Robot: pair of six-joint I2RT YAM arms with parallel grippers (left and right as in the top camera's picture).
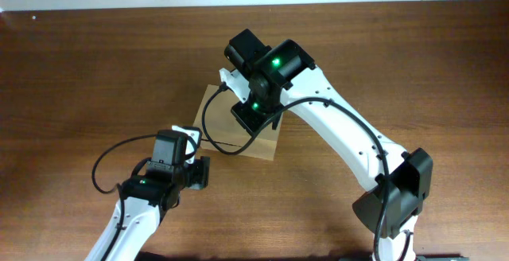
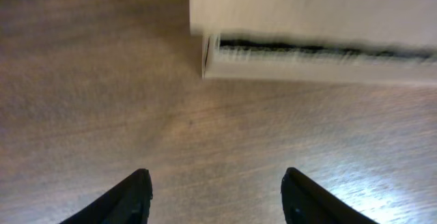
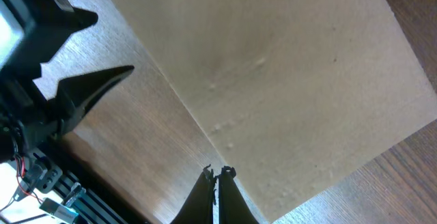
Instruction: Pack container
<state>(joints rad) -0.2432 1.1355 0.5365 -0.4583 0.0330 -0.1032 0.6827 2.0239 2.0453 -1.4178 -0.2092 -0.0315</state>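
Directly under closed right tool (image 3: 218,174): container (image 3: 287,80); left tool (image 2: 215,183), spread, near.

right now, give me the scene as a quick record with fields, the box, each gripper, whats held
container: tan cardboard box on the wooden table, flap lid down
left gripper: open, empty, low over the table, facing the box's side, apart from it
right gripper: shut, empty, tips over the lid near its edge
contact with lid: cannot tell
other items: none in view
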